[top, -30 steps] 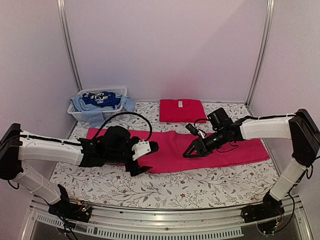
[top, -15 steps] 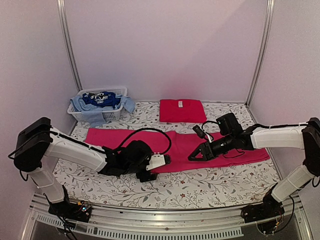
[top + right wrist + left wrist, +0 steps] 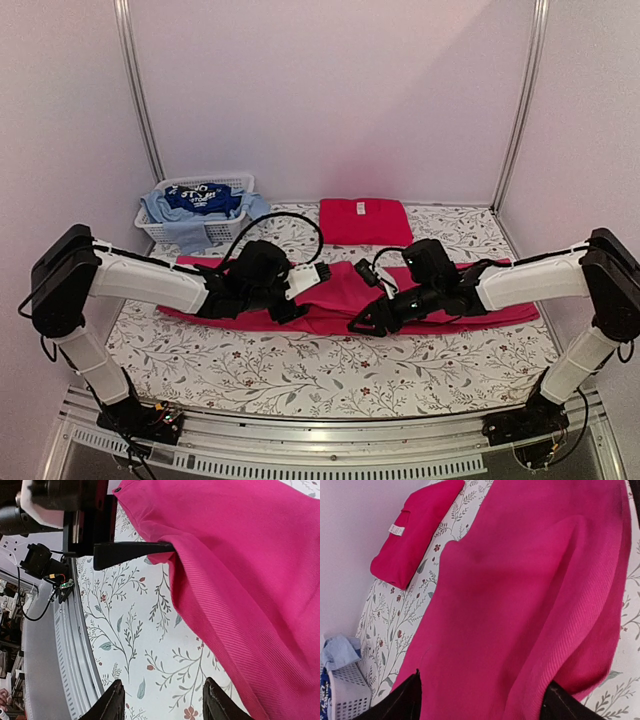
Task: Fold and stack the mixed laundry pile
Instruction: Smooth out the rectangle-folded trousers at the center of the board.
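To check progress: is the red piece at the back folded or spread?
Folded: the red piece lies as a compact thick rectangle.

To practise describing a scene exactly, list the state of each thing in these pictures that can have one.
pink-magenta cloth: spread out, near edge folded over
red garment: folded, lying flat
basket: upright, holding cloths
light blue cloths: crumpled, hanging over the basket's rim
dark blue printed cloth: crumpled, on top in the basket
left gripper: open, pink-magenta cloth between its jaws
right gripper: open, holding nothing
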`<state>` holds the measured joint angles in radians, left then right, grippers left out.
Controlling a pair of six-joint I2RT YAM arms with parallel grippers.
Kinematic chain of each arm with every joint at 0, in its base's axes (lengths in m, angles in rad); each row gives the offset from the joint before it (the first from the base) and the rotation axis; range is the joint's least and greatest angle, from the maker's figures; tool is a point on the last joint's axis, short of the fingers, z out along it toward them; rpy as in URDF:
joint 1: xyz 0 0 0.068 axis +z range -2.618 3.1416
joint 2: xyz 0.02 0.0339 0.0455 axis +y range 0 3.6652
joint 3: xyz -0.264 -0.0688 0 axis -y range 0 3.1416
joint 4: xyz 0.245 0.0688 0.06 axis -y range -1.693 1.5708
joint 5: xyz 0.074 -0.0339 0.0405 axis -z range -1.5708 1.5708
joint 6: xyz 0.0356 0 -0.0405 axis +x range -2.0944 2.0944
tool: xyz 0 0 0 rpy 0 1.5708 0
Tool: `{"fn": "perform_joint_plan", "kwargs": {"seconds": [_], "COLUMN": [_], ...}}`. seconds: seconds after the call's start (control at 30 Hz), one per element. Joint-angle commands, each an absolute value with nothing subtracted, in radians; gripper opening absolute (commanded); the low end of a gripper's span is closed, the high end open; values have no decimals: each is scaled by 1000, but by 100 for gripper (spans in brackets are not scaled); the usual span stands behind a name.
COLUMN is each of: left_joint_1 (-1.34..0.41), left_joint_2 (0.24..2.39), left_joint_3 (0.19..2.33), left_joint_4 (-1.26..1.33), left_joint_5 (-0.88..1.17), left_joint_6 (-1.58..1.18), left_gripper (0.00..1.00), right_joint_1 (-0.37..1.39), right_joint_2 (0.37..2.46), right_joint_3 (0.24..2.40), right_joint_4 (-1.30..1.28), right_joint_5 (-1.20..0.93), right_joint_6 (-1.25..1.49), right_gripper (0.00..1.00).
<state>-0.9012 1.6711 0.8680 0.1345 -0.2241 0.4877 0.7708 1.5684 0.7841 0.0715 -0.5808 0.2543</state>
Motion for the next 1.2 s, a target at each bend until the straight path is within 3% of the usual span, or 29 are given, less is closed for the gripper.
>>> {"fn": "perform_joint_plan", "kwargs": {"seconds": [0.0, 0.37, 0.73, 1.17], "left_joint_1": [-848, -720, -679, -572], "left_joint_2": [1718, 1787, 1819, 1705], "left_joint_3": [917, 1002, 1005, 1025], "left_joint_4": [138, 100, 101, 32], "left_joint_5": [-167, 61, 93, 126], "left_joint_6": [458, 362, 335, 212], "left_gripper": [78, 76, 75, 81], "right_joint_1": [860, 928, 938, 954], "right_joint_2": [1689, 1861, 2012, 2138], "right_joint_3": [893, 997, 1102, 1218], "right_joint_4": [150, 278, 285, 235], "right_joint_5": [-484, -400, -355, -456], "right_joint_6": [187, 65, -13, -65], "right_gripper": [52, 56, 55, 44]}}
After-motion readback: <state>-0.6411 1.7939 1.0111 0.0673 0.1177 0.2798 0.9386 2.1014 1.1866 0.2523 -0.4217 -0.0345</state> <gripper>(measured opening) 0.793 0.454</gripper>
